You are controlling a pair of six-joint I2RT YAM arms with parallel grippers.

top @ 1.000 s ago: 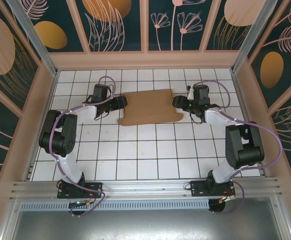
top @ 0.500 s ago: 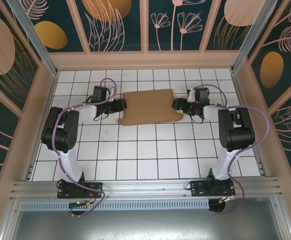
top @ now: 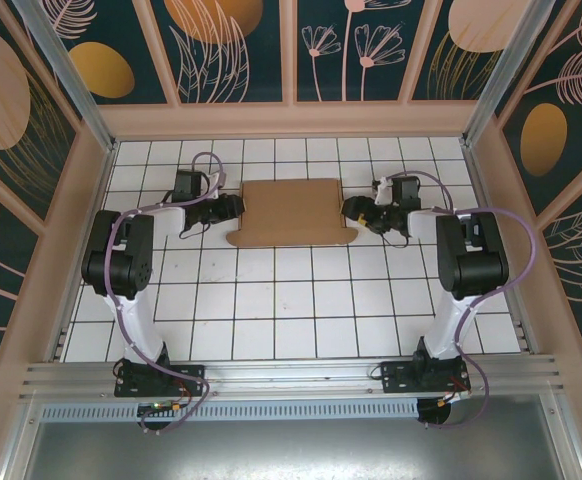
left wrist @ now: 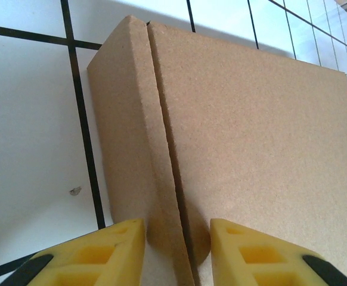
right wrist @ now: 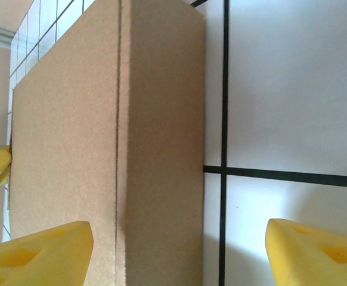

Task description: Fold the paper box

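While the paper box [top: 293,212] lies flat on the far tiled table [top: 271,300], the left gripper [top: 233,208] and right gripper [top: 352,210] flank its ends. Their fingers are parted, the right's wider, and grip nothing. The next move probably calls for closing the grippers on the box's ends.

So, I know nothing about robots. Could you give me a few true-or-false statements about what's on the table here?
1. The paper box lies on the white tiled table. True.
2. It sits right beside the arms' bases. False: it lies in the far part of the table, well away from the bases.
3. The left gripper is at its left edge and the right gripper at its right edge. True.
4. The right gripper is squeezed shut. False: in its wrist view the fingers stand wide apart, with the box's edge between them.
5. The fingers of both grippers are yellow. True.
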